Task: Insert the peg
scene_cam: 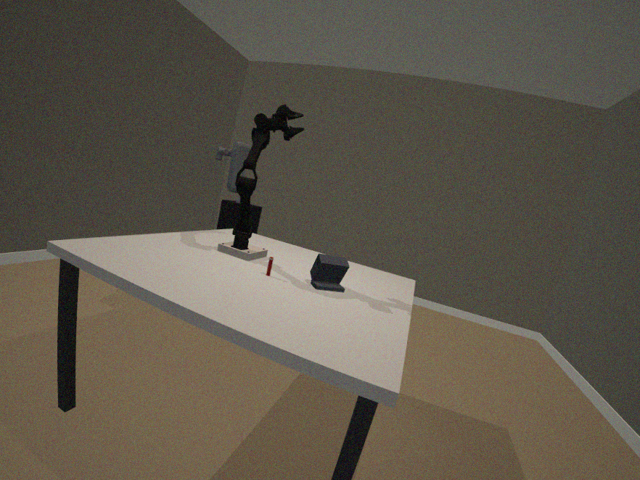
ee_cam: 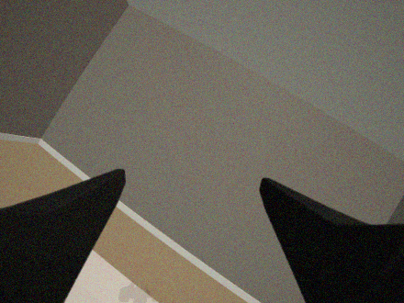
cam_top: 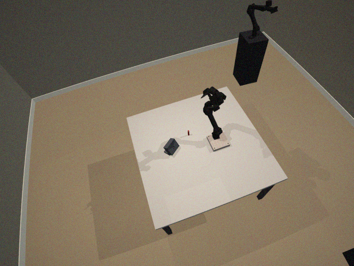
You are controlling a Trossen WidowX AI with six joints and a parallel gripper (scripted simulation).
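Note:
A small red peg [cam_top: 188, 133] [scene_cam: 269, 267] stands upright on the white table [cam_top: 200, 171] [scene_cam: 206, 289], between the arm's base and the panel. The dark grey sloped panel block [cam_top: 171, 146] [scene_cam: 330, 269] stands on the table beyond the peg from the base. In the top view a small dark spot shows on its face; the hole's shape is too small to tell. My gripper [scene_cam: 302, 122] [ee_cam: 195, 180] is open and empty, raised high above the table. Neither the peg nor the panel shows in the wrist view.
My arm stands on a pale base plate [cam_top: 218, 143] [scene_cam: 241, 251]. Another dark arm stands on a black pedestal [cam_top: 249, 60] off the table, behind it. Shadows of the arm fall across the table around the panel.

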